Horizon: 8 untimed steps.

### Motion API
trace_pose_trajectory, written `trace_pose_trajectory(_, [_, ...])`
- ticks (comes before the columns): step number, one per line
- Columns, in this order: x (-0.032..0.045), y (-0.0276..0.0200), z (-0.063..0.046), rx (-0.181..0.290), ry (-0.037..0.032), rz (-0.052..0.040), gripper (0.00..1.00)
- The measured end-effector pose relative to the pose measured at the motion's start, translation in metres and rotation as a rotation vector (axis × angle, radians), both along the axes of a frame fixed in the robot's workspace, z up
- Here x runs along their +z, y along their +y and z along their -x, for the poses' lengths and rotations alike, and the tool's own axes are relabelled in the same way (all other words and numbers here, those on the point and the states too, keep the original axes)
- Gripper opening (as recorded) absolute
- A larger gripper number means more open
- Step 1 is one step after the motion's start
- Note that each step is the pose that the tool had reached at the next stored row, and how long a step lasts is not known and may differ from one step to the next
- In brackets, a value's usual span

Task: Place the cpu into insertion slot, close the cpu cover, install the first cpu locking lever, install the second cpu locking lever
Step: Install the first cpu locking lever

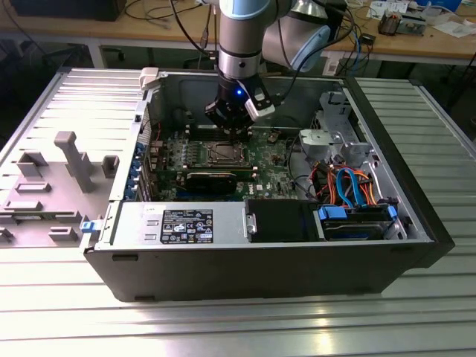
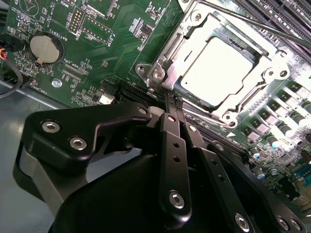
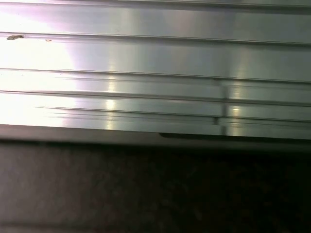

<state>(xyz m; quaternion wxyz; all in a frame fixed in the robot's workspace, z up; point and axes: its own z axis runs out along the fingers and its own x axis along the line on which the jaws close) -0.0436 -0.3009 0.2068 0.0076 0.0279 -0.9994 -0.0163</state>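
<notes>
The cpu (image 2: 218, 65) lies flat in the insertion slot (image 1: 222, 154), its silvery top bright in the second wrist view. The cpu cover (image 2: 171, 62), a silvery frame, lies down around it. A thin metal lever rod (image 2: 252, 23) runs along the socket's far side. My gripper (image 2: 171, 101) is shut, its two black fingers pressed together, with the tips just off the socket's near corner. I cannot tell whether they touch the metal there. In the exterior view the gripper (image 1: 232, 132) hangs low inside the open computer case, just behind the socket.
Green motherboard (image 2: 112, 43) with a coin battery (image 2: 43, 48) and long black memory slots (image 2: 286, 14). The case holds a grey drive cage (image 1: 331, 137), orange and blue cables (image 1: 349, 186) and a power supply (image 1: 178, 223). Grey fixture blocks (image 1: 71, 160) stand at the exterior view's left on the ribbed metal table (image 3: 146, 58).
</notes>
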Motion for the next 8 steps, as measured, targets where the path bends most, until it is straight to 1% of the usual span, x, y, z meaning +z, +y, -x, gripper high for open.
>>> trace_pose_trajectory(4, [0.0, 0.0, -0.0001, 0.0, 0.0, 0.0016, 0.11])
trace_pose_trajectory(8, [0.0021, 0.0, 0.0, 0.0, 0.0, 0.0015, 0.11])
